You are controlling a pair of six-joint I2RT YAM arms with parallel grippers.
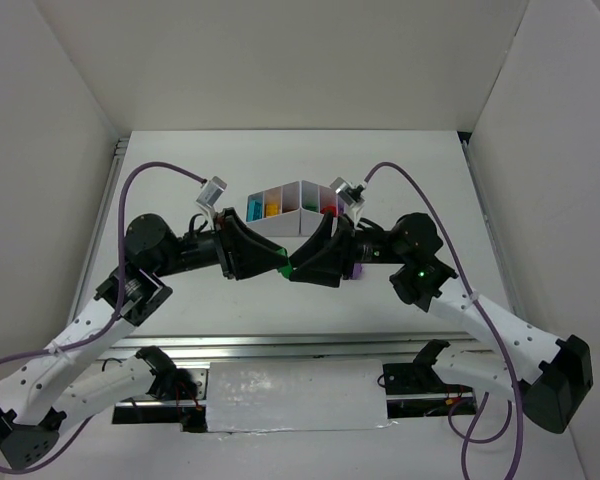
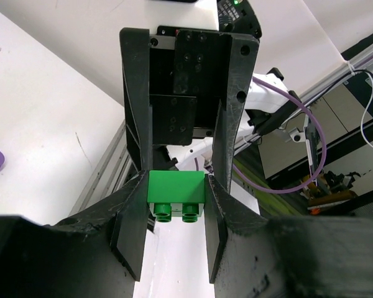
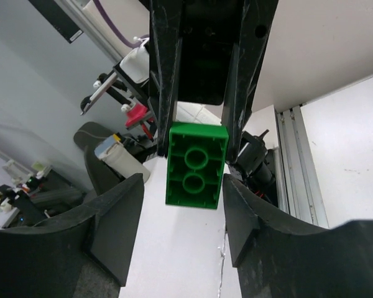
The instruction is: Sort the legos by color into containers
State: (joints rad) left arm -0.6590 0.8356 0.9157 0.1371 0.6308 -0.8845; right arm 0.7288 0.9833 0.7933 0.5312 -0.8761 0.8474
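Left claw (image 2: 176, 181) clenched on green lego brick (image 3: 196, 164), judged light, rigid, slick; right claw (image 3: 181, 181) released, straddling its free end; advise gripping flat sides.

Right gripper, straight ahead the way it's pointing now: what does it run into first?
The right gripper would meet the green brick first; it sits just ahead between the open jaws, pinched by the left gripper facing it. Beyond that, probably that gripper itself.
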